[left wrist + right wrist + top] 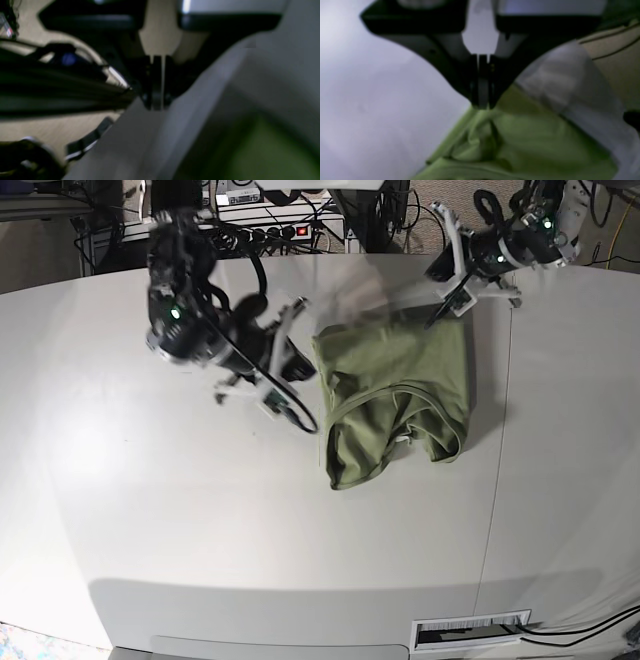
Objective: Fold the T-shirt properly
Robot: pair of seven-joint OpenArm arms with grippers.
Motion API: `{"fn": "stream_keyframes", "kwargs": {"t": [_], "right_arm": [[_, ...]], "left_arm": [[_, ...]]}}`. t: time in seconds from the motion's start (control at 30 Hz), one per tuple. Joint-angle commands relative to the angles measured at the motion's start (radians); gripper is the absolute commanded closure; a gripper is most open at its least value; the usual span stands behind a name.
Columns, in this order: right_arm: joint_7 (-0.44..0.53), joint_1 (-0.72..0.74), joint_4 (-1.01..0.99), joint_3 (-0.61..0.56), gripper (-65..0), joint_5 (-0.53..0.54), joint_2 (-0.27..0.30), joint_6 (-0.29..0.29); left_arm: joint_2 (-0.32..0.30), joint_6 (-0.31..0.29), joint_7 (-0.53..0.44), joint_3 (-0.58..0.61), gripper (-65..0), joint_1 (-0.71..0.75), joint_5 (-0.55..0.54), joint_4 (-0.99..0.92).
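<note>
The olive-green T-shirt lies crumpled and partly folded on the table's right half, neckline toward the front. In the base view my right gripper, blurred, sits at the shirt's left edge. In the right wrist view this gripper is shut, its tips right at the border of the green fabric; whether cloth is pinched I cannot tell. My left gripper points at the shirt's far right corner. In the left wrist view that gripper is shut with nothing between its fingers, and the shirt is a green blur off to the lower right.
The white table stretches wide to the left of and in front of the shirt. A power strip and cables lie beyond the far edge. A seam runs down the tabletop to the right of the shirt.
</note>
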Motion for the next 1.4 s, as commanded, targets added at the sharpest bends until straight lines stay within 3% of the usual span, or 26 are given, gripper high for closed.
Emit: {"fn": "stream_keyframes", "kwargs": {"t": [0.0,0.23,0.43,0.57,0.9,1.13,1.37], "right_arm": [[0.039,-0.01,0.048,0.029,0.0,0.033,0.016,0.001],[0.046,-0.196,0.19,0.169,0.0,0.054,0.109,0.001],[0.045,-0.36,0.277,0.291,0.0,0.055,0.18,0.001],[0.03,-0.484,0.341,0.391,0.0,0.076,0.206,0.001],[-0.011,-0.811,0.36,0.636,0.0,0.147,0.207,0.001],[0.003,-1.021,0.36,0.65,0.0,0.162,0.184,0.001],[0.077,-1.076,0.323,0.642,0.0,0.158,0.153,0.001]], "left_arm": [[-0.011,0.01,-0.039,-0.019,-1.0,0.015,0.003,0.02],[-0.008,0.031,-0.072,-0.215,-1.0,0.127,0.013,0.116],[-0.007,0.056,-0.072,-0.399,-1.0,0.252,-0.041,0.167],[0.038,0.055,-0.072,-0.497,-1.0,0.34,-0.04,0.167],[0.179,0.053,-0.08,-0.632,-1.0,0.507,-0.04,0.124],[0.224,0.051,-0.091,-0.635,-1.0,0.527,-0.106,-0.1],[0.252,-0.06,-0.109,-0.635,-1.0,0.527,-0.211,-0.298]]}}
